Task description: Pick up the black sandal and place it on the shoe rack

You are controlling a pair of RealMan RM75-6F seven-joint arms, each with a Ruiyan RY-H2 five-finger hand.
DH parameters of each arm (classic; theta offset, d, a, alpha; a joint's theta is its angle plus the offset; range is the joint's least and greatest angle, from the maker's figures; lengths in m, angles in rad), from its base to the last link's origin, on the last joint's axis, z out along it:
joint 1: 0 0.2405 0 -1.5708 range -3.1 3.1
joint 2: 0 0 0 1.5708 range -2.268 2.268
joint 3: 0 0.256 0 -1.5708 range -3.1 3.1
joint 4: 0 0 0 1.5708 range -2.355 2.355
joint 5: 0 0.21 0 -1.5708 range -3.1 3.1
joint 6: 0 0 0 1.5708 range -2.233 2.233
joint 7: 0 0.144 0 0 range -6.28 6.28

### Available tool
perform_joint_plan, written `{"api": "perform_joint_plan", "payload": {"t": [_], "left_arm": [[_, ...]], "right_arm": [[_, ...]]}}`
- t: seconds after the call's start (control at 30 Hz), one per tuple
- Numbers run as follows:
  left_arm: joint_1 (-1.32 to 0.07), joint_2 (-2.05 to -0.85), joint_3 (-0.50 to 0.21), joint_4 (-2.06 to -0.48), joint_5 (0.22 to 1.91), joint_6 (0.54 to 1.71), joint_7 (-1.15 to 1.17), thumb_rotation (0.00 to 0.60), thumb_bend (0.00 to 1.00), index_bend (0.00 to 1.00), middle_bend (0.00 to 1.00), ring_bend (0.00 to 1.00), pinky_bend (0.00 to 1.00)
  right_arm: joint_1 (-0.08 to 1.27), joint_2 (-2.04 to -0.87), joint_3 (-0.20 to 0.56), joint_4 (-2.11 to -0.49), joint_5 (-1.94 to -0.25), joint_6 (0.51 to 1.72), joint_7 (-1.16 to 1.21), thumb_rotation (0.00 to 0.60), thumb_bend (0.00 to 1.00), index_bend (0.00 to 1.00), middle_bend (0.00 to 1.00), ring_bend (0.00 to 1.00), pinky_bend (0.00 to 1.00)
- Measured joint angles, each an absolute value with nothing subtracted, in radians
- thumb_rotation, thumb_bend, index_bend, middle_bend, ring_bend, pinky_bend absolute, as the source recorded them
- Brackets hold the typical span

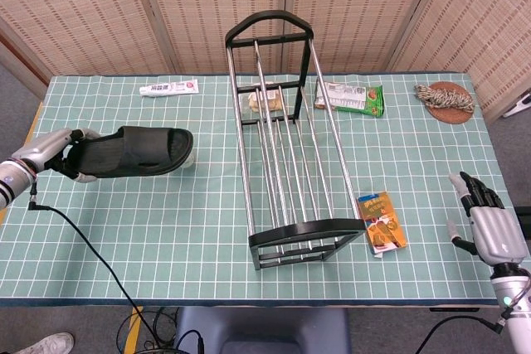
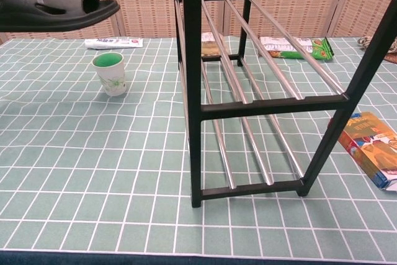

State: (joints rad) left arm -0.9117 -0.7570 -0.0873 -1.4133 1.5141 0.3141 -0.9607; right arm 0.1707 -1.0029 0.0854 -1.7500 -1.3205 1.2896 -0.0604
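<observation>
At left edge of table, left hand (image 1: 60,153) grips heel end of sandal (image 1: 133,152), fingers wrapped round it; sandal held in the air, sole roughly level, toe pointing toward the rack (image 1: 282,134). Sandal matte black, moulded rubber or foam by look, broad strap over open toe; chest view shows it well above the cloth (image 2: 93,153), hand itself out of that frame. Cup (image 2: 110,73) stands on the cloth below and just past the toe: white, leaf print, green inside; in head view the sandal covers most of it. Rack near table centre, well apart from sandal: black frame with arched top, shiny metal rods running lengthwise in tiers. Cloth is teal with white grid, slightly rippled. Toothpaste tube (image 1: 169,88) lies at far left of cloth. Small packet (image 1: 265,101) sits behind the rods at rack's far end; green-and-white snack bag (image 1: 349,98) just right of it. Round woven mat with a rope bundle (image 1: 446,97) at far right corner. Orange packet (image 1: 382,221) lies near rack's right foot. Right hand (image 1: 487,223) raised at right edge, fingers extended and apart, holding nothing. Woven screens (image 1: 207,6) behind the table.
</observation>
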Motion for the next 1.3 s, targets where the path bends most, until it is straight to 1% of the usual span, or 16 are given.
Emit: {"api": "perform_joint_plan", "payload": {"t": [0.4,0.83,1.1,1.3], "left_arm": [[-0.948,-0.716,-0.124,-1.511,1.442,0.282,-0.869,0.6,0.17,0.57,0.34,0.19,0.18],[-1.035,-0.735,-0.165,-1.547,1.286,0.173,-0.707,0.6,0.17,0.57,0.34,0.19,0.18],[-1.094,-0.754,-0.165,-1.559,1.178,0.154,-0.614,0.6,0.17,0.58,0.34,0.2,0.18],[-1.159,-0.759,-0.143,-1.569,1.089,0.151,-0.551,0.6,0.17,0.58,0.35,0.2,0.18]], "right_arm": [[0.165,-0.984,0.082,-1.756,-1.344,1.292,-0.017,0.6,0.45,0.0,0.0,0.0,0.09],[0.167,-0.963,0.077,-1.755,-1.36,1.275,0.044,0.6,0.45,0.0,0.0,0.0,0.09],[0.163,-0.947,0.073,-1.754,-1.382,1.278,0.087,0.6,0.45,0.0,0.0,0.0,0.09],[0.165,-0.94,0.07,-1.75,-1.391,1.269,0.114,0.6,0.45,0.0,0.0,0.0,0.09]]}}
